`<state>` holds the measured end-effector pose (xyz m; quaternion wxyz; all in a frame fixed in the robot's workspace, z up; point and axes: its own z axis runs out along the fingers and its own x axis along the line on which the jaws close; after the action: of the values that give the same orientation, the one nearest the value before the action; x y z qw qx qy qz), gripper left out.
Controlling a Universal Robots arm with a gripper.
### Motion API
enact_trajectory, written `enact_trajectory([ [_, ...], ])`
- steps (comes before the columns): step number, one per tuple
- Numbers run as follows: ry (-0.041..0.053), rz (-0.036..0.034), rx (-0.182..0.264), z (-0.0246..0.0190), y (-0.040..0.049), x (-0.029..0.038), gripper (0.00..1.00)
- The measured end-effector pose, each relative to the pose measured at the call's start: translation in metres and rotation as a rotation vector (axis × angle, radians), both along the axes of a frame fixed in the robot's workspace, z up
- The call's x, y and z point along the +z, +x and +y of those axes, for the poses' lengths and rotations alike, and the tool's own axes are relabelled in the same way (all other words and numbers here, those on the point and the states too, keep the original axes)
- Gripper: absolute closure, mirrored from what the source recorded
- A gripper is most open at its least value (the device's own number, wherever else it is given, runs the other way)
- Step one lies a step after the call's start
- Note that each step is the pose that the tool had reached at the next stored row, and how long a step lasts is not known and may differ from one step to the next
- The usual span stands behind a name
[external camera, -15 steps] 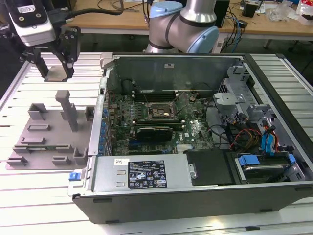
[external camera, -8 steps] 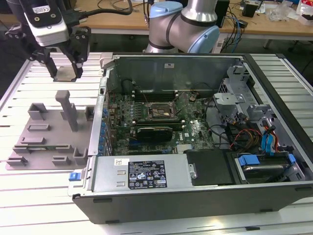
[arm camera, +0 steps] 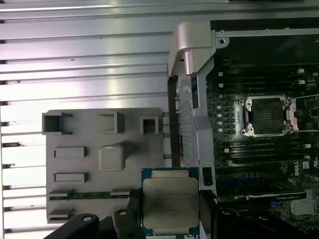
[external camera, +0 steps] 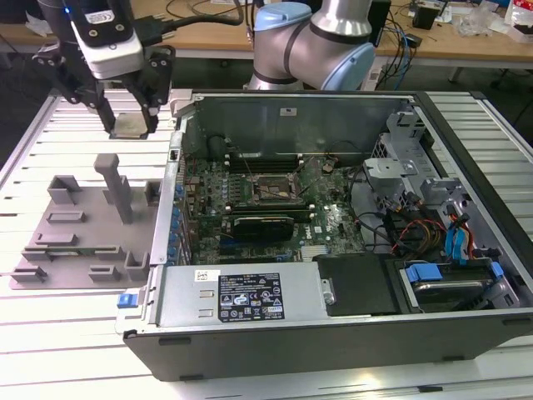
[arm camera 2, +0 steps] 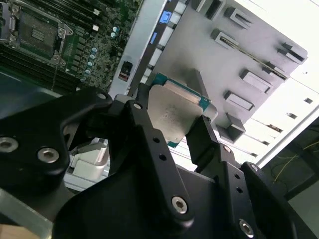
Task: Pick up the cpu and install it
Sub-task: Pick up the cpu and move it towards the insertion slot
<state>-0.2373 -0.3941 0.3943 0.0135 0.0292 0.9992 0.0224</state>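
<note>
Your gripper is clamped on the cpu. One finger presses on each of two opposite edges. The chip is held in the air, flat, with its silver top turned up toward the wrist cameras in both wrist views.

Below the gripper lies the grey fixture, well apart from the chip. In the first wrist view the cpu overlaps the fixture's edge nearest the case.

The socket sits off to one side of the gripper, inside the case and beyond its side wall. It shows as a dark square in a metal frame.

In the exterior view the gripper hangs toward the exterior view's left of the case, above the slatted table.
</note>
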Motion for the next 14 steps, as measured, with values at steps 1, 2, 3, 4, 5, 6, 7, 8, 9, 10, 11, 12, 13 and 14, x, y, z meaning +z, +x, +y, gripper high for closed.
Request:
enact_trajectory([
  [1,0.0000,0.0000,0.000,0.0000,0.0031,0.0000,0.45],
  [2,-0.0001,0.0001,0.000,0.0000,0.0048,0.0000,0.45],
  [3,-0.0001,0.0000,0.000,0.0000,0.0066,0.0000,0.45],
  [4,0.0000,0.0000,0.000,0.0000,0.0086,0.0000,0.45],
  [5,0.0000,0.0000,0.000,0.0000,0.0103,0.0000,0.45],
  [6,0.0000,0.0000,0.000,0.0000,0.0142,0.0000,0.45],
  [7,0.0000,0.0000,0.000,0.0000,0.0163,0.0000,0.45],
  [8,-0.0001,0.0001,0.000,0.0000,0.0177,0.0000,0.45],
  [9,0.0000,0.0000,0.000,0.0000,0.0201,0.0000,0.45],
  [10,-0.0001,0.0000,0.000,0.0000,0.0216,0.0000,0.45],
  [11,0.0000,0.0000,0.000,0.0000,0.0232,0.0000,0.45],
  [12,0.0000,0.0000,0.000,0.0000,0.0270,0.0000,0.45],
  [13,0.0000,0.0000,0.000,0.0000,0.0291,0.0000,0.45],
  [14,0.0000,0.0000,0.000,0.0000,0.0310,0.0000,0.45],
])
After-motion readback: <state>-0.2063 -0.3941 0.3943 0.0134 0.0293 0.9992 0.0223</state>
